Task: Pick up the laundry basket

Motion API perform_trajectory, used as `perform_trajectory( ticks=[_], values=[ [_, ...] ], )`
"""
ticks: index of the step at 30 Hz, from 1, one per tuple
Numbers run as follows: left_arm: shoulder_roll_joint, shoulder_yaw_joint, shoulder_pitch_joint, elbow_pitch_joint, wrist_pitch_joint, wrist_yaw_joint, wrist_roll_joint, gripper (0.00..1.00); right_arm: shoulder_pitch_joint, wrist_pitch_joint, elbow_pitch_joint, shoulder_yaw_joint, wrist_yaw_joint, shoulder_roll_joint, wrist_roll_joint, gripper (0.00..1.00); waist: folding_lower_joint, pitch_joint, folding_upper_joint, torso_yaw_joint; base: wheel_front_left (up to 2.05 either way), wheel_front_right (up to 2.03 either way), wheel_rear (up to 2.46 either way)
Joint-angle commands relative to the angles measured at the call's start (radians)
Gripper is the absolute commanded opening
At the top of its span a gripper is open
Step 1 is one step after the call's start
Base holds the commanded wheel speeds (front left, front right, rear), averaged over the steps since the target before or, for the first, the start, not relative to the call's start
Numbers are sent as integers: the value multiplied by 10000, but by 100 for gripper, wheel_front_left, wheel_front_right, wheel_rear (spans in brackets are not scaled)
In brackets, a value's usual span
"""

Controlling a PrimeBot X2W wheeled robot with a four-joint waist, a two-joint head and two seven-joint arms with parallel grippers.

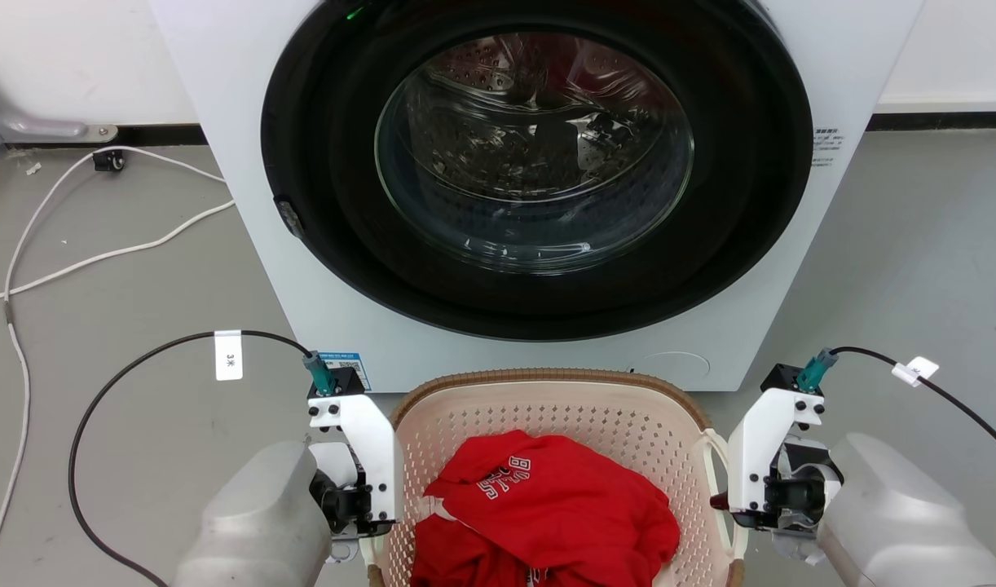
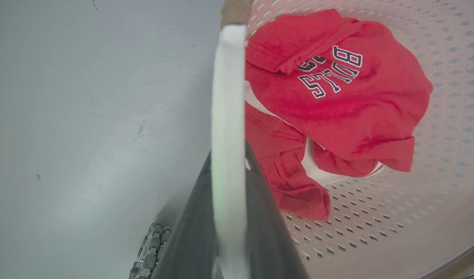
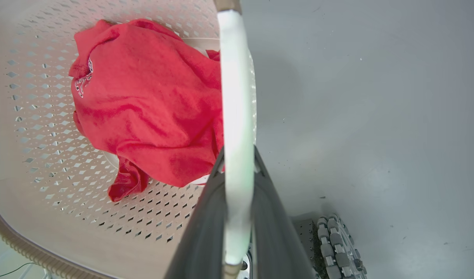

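Standing on the grey floor [image 1: 139,302] just before the washing machine [image 1: 465,355], the laundry basket [image 1: 547,408] holds a crumpled red garment [image 1: 547,497]. Left end effector [image 2: 228,155] pinches the basket's left white handle [image 2: 227,97] between its fingers; right end effector [image 3: 238,155] likewise pinches the right white handle [image 3: 237,97].

1. The laundry basket [image 1: 547,416] is matt plastic, with a brown woven-look rim [image 1: 539,377] and smooth white handles [image 2: 227,97].
2. The red shirt [image 1: 563,505] is soft cloth.
3. The washer door [image 1: 547,236] is glossy glass; the drum [image 1: 465,81] behind it is shiny metal.
4. The floor [image 1: 123,326] is smooth and matt.
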Motion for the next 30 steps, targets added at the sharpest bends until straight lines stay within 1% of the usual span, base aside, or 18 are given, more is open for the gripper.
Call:
perform_trajectory(
  ticks=[1,30],
  values=[
    [-90,-49,113,-58,-40,-50,-90,0,-86,-55,-50,-20,81,138,141,0,0,10,0,-4,0,0,0],
    [-109,-349,93,-21,-156,-51,-467,0,-105,-141,0,17,83,92,253,0,0,55,0,28,0,0,0]
  ],
)
